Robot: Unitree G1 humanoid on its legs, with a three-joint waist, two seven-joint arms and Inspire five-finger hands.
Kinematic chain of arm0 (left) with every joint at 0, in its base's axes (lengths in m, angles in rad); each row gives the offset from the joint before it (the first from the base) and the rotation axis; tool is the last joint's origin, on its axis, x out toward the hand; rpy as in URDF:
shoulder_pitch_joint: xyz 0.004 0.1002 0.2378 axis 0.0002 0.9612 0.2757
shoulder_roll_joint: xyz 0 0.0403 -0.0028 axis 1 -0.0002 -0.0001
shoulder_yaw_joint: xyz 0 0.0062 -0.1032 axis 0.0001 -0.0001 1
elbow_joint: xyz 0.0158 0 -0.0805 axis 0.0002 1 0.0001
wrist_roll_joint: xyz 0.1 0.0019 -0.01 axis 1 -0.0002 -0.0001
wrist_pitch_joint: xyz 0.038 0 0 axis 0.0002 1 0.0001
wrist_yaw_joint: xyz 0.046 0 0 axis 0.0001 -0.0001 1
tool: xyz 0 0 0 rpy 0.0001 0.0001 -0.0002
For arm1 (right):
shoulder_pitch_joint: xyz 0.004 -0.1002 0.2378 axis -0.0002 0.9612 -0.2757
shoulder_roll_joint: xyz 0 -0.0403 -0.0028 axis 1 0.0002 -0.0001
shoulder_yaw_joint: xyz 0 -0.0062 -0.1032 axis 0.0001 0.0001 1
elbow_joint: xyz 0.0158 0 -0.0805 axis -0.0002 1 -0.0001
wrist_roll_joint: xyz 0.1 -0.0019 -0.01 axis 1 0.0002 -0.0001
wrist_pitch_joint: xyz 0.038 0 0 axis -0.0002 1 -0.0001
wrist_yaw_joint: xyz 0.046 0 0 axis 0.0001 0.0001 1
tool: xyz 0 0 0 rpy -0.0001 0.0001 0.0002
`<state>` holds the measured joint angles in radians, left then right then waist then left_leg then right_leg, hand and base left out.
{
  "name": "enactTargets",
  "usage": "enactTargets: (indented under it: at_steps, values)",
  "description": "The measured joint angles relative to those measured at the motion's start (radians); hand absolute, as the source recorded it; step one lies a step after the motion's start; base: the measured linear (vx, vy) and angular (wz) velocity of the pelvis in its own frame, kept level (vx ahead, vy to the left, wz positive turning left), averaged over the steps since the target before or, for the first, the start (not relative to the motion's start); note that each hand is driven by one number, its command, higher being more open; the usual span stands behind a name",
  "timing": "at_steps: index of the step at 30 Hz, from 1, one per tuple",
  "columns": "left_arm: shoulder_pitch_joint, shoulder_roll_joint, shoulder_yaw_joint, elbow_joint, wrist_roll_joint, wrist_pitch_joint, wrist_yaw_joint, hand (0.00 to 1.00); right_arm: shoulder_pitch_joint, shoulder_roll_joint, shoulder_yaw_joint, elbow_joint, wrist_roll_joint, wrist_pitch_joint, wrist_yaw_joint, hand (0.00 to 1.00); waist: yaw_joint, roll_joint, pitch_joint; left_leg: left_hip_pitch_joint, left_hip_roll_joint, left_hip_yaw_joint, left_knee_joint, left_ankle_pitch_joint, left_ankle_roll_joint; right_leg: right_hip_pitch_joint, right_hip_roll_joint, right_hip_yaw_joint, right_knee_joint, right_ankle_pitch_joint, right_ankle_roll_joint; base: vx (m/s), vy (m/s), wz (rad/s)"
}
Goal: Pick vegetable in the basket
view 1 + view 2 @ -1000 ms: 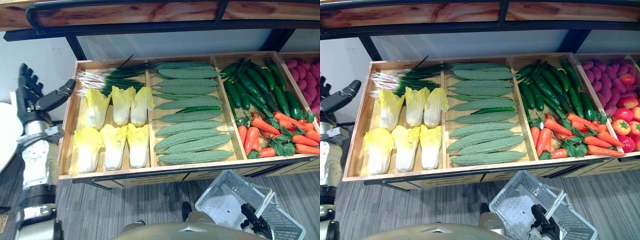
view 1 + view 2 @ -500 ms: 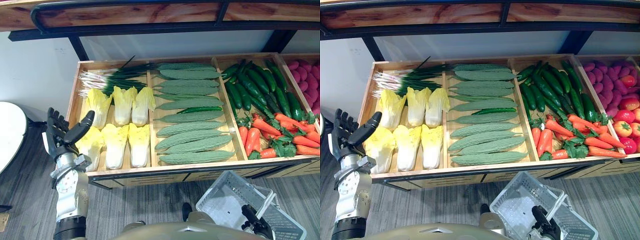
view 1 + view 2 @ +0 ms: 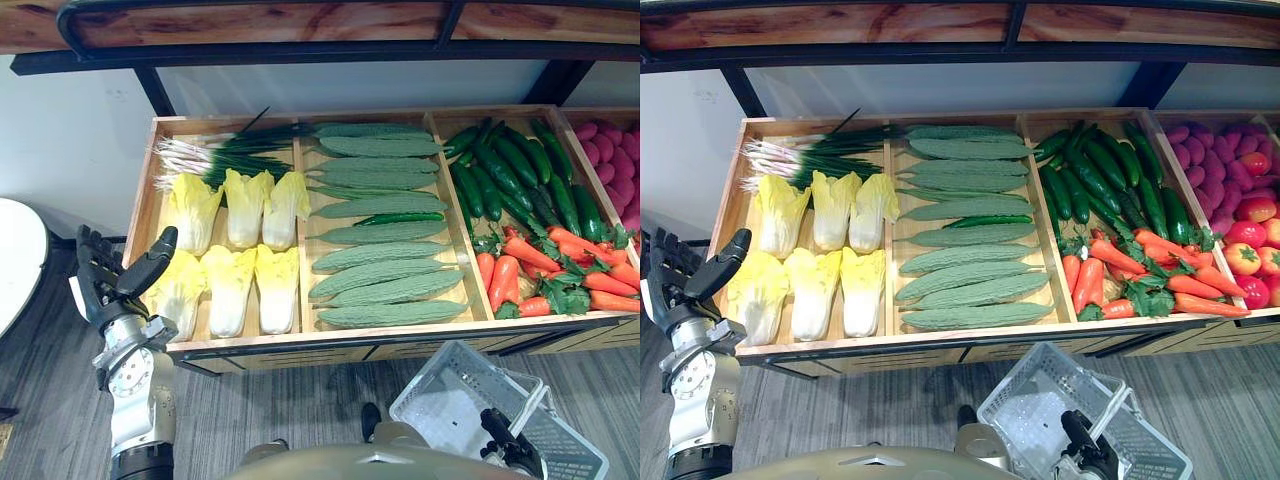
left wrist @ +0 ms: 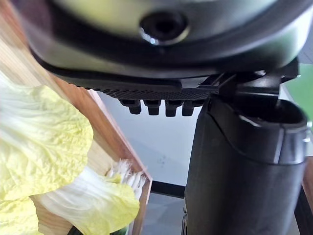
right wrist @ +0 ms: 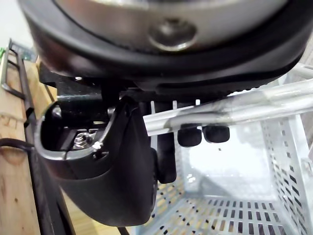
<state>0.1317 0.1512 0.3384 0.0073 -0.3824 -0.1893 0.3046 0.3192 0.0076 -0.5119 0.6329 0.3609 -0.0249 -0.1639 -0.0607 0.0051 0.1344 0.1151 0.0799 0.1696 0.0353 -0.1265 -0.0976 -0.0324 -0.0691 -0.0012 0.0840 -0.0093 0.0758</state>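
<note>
My left hand [image 3: 108, 288] is open, with straight fingers and the thumb spread, just outside the front left corner of the wooden crate [image 3: 300, 342]. It is beside the nearest yellow cabbage [image 3: 178, 288] and not touching it. In the left wrist view the cabbage leaves [image 4: 44, 147] lie to the left of the fingers [image 4: 156, 105]. Low on the right, my right hand [image 3: 507, 442] is shut on the handle [image 5: 234, 110] of the white plastic basket [image 3: 455, 395], which hangs empty in front of the crate.
The crate holds green onions [image 3: 215, 155], pale green gourds [image 3: 380, 260], dark cucumbers [image 3: 515, 170] and carrots [image 3: 550, 265]. Purple tubers [image 3: 1210, 165] and tomatoes [image 3: 1250, 240] lie at the far right. A dark rail [image 3: 300, 55] runs above, and a white round table [image 3: 15, 260] stands at left.
My left arm has come down from high at the left to the crate's front left corner, still open. The right hand and basket have stayed put.
</note>
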Motion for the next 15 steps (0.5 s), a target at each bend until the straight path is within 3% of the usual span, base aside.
enactTargets:
  at_steps: [15]
  values:
    - [0.070, -0.069, -0.008, 0.001, 0.001, 0.040, 0.024, 1.00, 0.000, 0.000, 0.014, 0.000, -0.001, 0.000, -0.013, 0.00, -0.002, -0.003, 0.002, -0.014, 0.001, 0.000, 0.016, -0.012, 0.000, -0.008, 0.000, 0.001, -0.002, 0.000, 0.000, 0.00, 0.000, 0.00]
